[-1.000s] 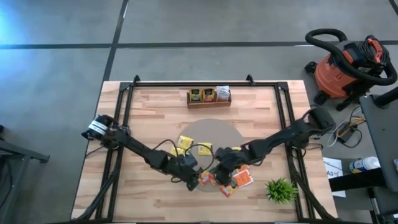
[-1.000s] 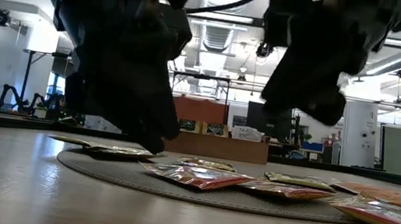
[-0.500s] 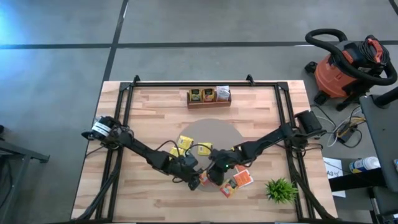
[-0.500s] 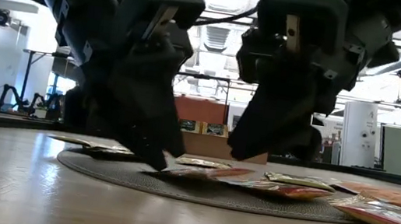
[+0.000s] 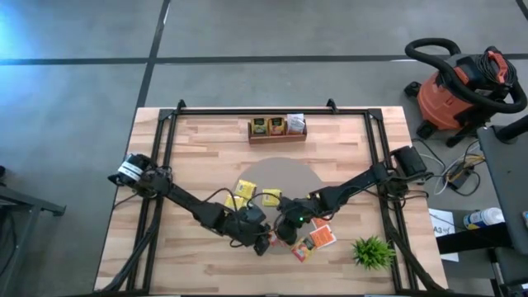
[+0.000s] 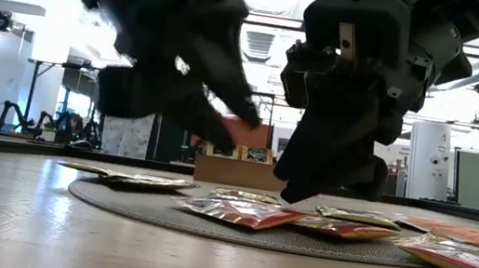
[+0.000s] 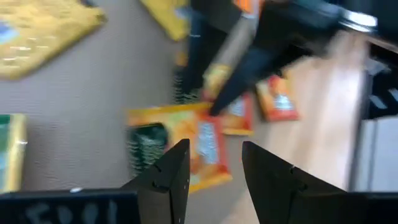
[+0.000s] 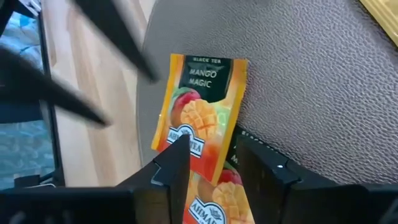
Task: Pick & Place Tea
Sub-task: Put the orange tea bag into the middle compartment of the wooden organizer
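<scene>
Grey concrete floor all round, with an orange shop vacuum standing off the far right corner. In the middle, a pale wooden table inside a black frame. On it, a round grey mat; against the far edge, a brown divided tray with packets standing in it; at the near right corner, a small green plant.

Both dark arms reaching in to the mat's near rim. Left gripper low over that rim, fingers parted a narrow way and empty, a mango packet flat on the mat just beyond them. Right gripper close beside it — tips above the same packet, fingers a narrow way apart, nothing between them.

Tea packets scattered flat: yellow ones on the mat's left half, orange-red ones spilling off its near edge onto the wood. From table height, foil packets lying flat along the mat — grippers just above them.
</scene>
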Controlling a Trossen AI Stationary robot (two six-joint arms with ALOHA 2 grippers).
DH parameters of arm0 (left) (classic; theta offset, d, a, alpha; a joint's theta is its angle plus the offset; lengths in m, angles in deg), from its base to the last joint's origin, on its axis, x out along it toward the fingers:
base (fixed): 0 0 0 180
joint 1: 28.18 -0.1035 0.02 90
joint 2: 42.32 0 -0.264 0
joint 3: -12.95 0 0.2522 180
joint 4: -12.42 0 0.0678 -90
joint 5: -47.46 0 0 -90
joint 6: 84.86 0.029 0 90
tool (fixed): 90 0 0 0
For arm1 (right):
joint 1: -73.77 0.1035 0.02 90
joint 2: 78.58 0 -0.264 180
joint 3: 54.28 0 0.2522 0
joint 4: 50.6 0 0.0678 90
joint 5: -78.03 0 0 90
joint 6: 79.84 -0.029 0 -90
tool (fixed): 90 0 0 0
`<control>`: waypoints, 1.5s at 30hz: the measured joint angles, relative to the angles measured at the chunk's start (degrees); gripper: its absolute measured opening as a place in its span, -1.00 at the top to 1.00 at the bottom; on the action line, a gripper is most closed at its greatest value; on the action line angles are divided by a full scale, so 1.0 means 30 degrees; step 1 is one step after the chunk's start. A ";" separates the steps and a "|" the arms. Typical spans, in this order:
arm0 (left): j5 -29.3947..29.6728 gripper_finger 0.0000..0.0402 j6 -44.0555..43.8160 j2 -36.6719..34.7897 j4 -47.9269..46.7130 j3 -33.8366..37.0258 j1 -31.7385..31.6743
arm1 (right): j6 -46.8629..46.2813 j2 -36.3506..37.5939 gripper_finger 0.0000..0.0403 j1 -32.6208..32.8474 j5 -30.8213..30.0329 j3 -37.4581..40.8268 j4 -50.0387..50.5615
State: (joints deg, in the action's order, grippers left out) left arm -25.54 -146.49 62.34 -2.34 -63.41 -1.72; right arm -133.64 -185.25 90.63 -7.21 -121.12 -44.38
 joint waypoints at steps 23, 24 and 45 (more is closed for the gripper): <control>-0.1994 0.30 -0.0507 0.2651 0.1456 -0.0107 -0.0449 | 0.0060 -0.0006 0.25 -0.0408 0.0017 0.0007 0.0441; -0.1831 0.30 -0.0514 0.2674 0.1481 -0.0107 -0.0469 | 0.0000 -0.0035 0.25 -0.0415 0.0110 0.0007 0.0454; -0.0193 0.30 -0.0264 0.2623 0.1450 -0.0048 -0.0702 | -0.0742 -0.1157 0.43 -0.0627 0.2295 -0.0180 -0.1179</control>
State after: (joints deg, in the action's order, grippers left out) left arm -26.12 -147.28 70.21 2.01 -63.55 -3.82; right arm -135.86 -188.72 88.75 -0.33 -121.66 -47.91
